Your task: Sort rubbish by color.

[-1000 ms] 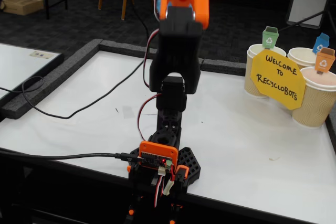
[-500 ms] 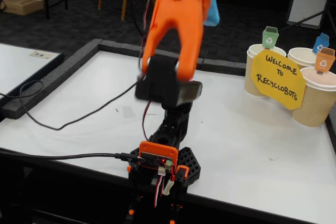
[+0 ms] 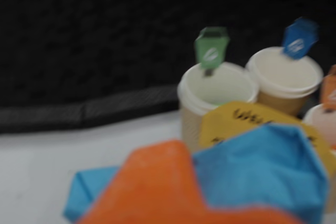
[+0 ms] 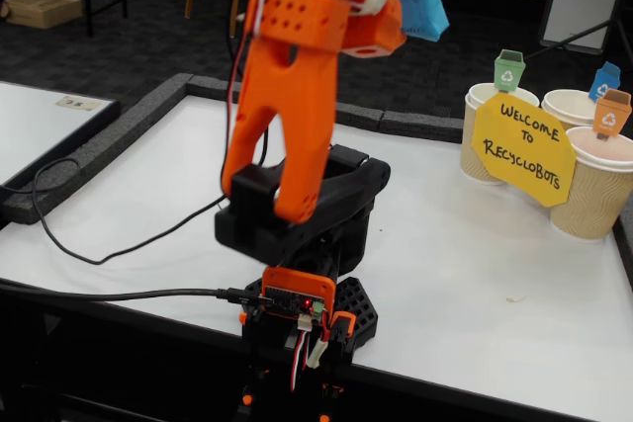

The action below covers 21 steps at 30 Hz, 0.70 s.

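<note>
Blue crumpled paper, the light blue wad (image 4: 423, 10), sits pinched in the orange fingers (image 4: 401, 9) high above the white tabletop (image 4: 465, 244) in the fixed view, the arm (image 4: 297, 96) raised and leaning toward the cups on the right. In the wrist view the same wad (image 3: 262, 171) fills the lower part of the picture, blurred, with an orange finger (image 3: 152, 187) lying across it, so the fingers are closed on the paper. Beyond it stand the tan paper cups: one with a green bin flag (image 3: 211, 47), one with a blue bin flag (image 3: 299, 38). A yellow sign (image 4: 522, 148) leans against the cups (image 4: 593, 185); an orange flag (image 4: 612, 112) marks the nearest one. Black foam edging (image 4: 99, 140) borders the tabletop
</note>
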Available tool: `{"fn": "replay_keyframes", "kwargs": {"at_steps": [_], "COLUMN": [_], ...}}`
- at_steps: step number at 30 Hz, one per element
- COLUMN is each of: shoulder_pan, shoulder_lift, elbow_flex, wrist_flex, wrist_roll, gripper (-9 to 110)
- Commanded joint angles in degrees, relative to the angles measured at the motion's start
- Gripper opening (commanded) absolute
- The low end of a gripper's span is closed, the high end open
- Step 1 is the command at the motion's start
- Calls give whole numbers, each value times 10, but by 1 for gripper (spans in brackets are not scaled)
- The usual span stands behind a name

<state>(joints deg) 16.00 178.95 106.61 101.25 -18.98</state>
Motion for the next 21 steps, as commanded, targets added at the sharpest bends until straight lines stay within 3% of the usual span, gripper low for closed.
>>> {"fn": "replay_keyframes", "kwargs": {"at_steps": [1,13,21], "shoulder_pan": [48,125,127], "shoulder_lift": [14,26,23], "elbow_flex": [-8,-3,46], "wrist_flex": [-6,-13,-94], "wrist_roll": [-11,-11,-11], "gripper": [0,0,0]}}
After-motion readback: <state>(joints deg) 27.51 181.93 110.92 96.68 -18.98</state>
